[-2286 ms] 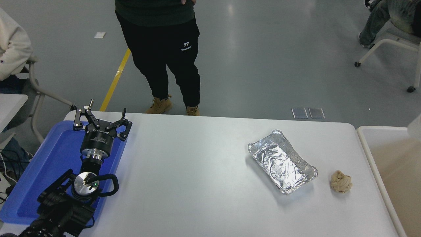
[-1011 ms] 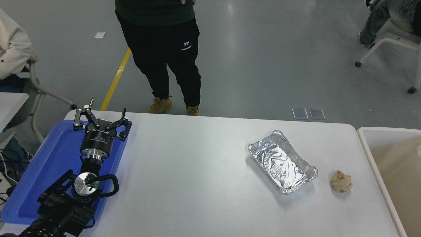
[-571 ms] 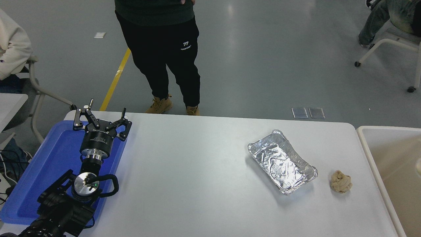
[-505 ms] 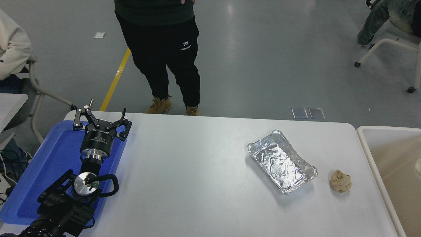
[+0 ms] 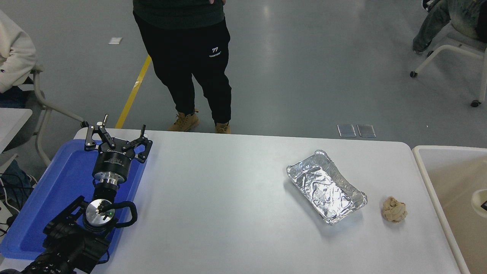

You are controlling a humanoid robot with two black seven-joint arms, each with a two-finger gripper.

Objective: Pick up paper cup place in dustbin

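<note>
Over the dustbin (image 5: pixel 424 171) now, at the far right edge of the head view: paper cup (image 5: pixel 478 198), pale rim and cream inside showing, cut off by the frame. Carried or already dropped inside, impossible to say from here. Just beside it, a dark sliver, likely part of the right gripper (image 5: pixel 484 206) (too little of it in view to tell whether clamped or let go). Pick-up done, by the look of it; release into the bin either just made or the only thing left.

Compared with 2.3 s ago: then only a white blur high at the right edge, above the bin's far rim; now lower in the picture, further in and sharper against the beige inside.

Left gripper (image 5: pixel 117 137) parked over the blue tray (image 5: pixel 68 179), fingers spread apart, holding nothing. Foil tray (image 5: pixel 327 186) and crumpled paper ball (image 5: pixel 394 209) unmoved on the table (image 5: pixel 228 198).
</note>
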